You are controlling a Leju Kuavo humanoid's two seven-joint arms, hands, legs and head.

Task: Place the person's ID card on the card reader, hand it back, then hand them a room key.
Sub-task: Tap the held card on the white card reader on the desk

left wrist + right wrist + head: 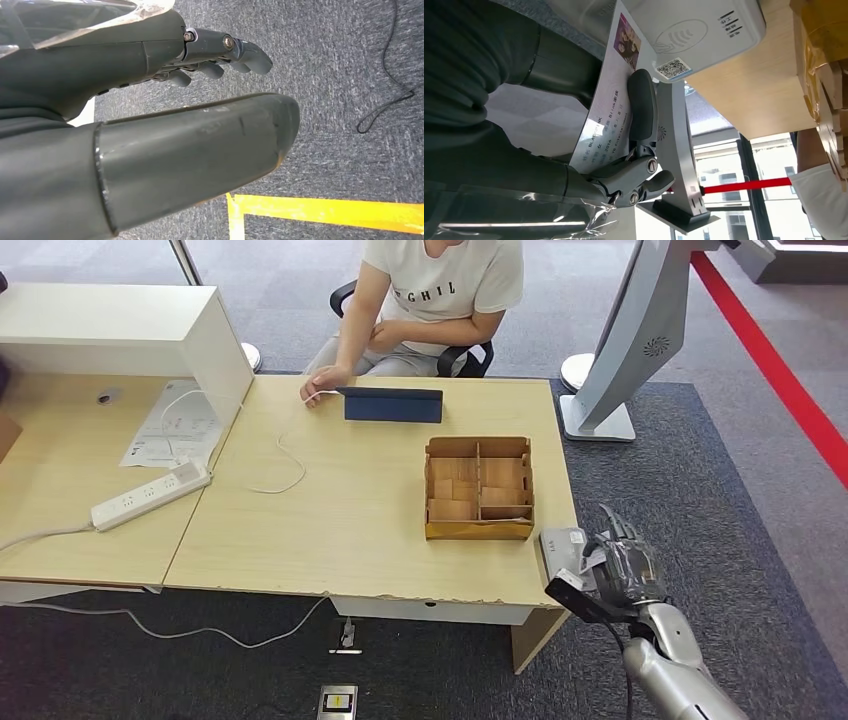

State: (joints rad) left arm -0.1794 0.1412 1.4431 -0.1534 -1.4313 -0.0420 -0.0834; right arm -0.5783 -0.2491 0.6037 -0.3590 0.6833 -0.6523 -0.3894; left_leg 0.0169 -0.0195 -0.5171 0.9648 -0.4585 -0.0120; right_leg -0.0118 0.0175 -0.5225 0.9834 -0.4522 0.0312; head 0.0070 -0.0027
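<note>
Grey carpet (760,490) with a red barrier belt above it surrounds a light wooden table (340,510); a white cabinet (110,330) stands alongside.

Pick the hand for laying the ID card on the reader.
Right. The right hand already holds the white printed ID card beside the white card reader at the table corner. The left hand hangs over grey carpet.

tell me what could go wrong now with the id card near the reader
The right hand holds the ID card between thumb and a finger, so it might slip free. The card reader sits at the table's corner, so a push could nudge it off. The card looks tilted and may not land flat.
</note>
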